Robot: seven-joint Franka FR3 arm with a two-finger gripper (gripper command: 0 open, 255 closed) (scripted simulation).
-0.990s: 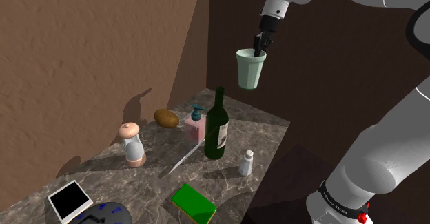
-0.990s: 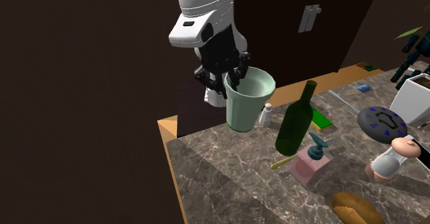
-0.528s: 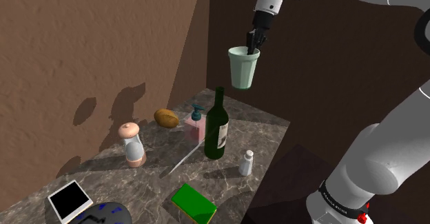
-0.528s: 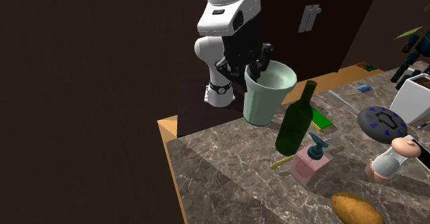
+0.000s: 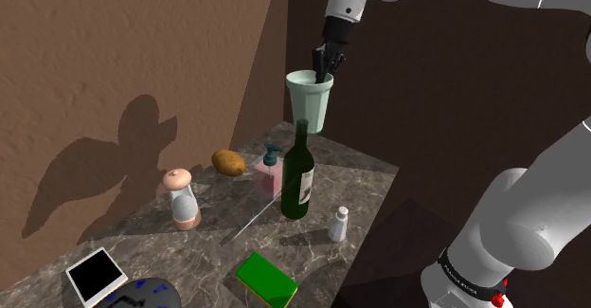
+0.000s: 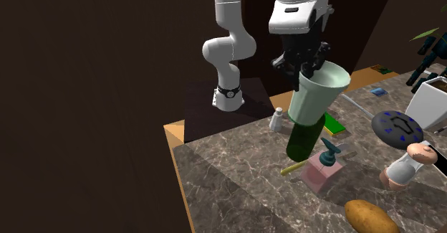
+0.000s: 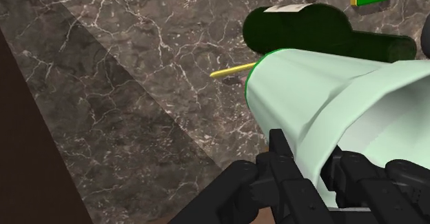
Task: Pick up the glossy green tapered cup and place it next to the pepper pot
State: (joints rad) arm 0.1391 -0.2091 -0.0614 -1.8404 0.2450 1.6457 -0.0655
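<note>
The gripper point(image 5: 327, 62) pinches the rim of the pale green cup point(image 5: 310, 102), one finger inside and one outside. The cup hangs in the air at the upper middle of the shoulder view, just over the neck of the dark green bottle point(image 5: 298, 178), which stands on the marble surface point(image 5: 369, 178). The pink-capped pepper pot point(image 5: 182, 200) stands well apart from the cup at the left of the frame, and a small white shaker point(image 5: 339, 225) stands right of the bottle.

A dark green glass wine bottle point(image 5: 299, 178) stands on the grey veined marble counter point(image 5: 161, 249). A pink square soap dispenser point(image 5: 268, 172) is just beside it, with a brown potato point(image 5: 228, 162) beyond. A small white shaker point(image 5: 339, 225) stands near the bottle's other side.
</note>
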